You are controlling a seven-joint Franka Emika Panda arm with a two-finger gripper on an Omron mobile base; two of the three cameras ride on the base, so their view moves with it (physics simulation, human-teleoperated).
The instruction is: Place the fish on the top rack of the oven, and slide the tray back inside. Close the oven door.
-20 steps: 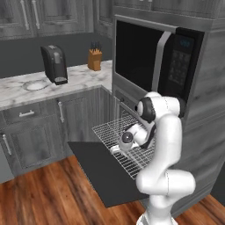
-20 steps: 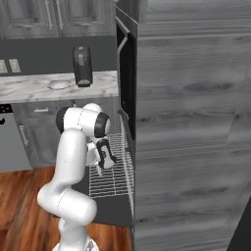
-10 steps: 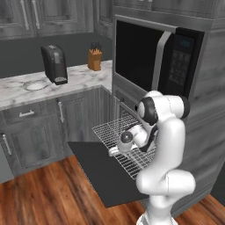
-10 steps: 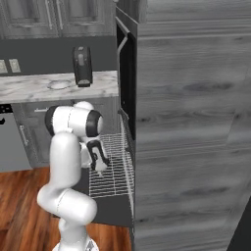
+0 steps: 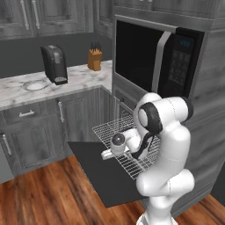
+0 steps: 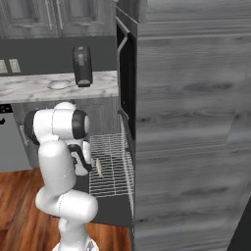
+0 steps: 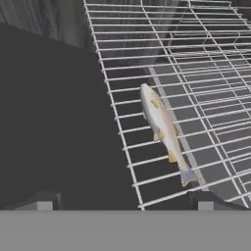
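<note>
Now: fish [image 7: 164, 128] lay on pulled-out top rack [image 7: 206, 88], above dropped oven door [image 5: 103, 169]; tool [image 7: 125, 202] spread wide, empty, just short of fish; rack not yet slid in.

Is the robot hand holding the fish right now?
No, nothing is held. The fish lies loose on the wire rack, and the gripper has its jaws open.

Open space between the two dark fingertips [image 7: 44, 200] — just the flat black oven door panel [image 7: 54, 127] far below the left one. Ahead of the right fingertip, the silver wire-grid rack [image 7: 196, 78], pulled out over the door. On it, a slim pale fish [image 7: 164, 128] lying slantwise, just beyond that fingertip, clear of both. Farther ahead past the rack, the dark oven mouth [image 5: 125, 110] — unblocked above the wires.
</note>
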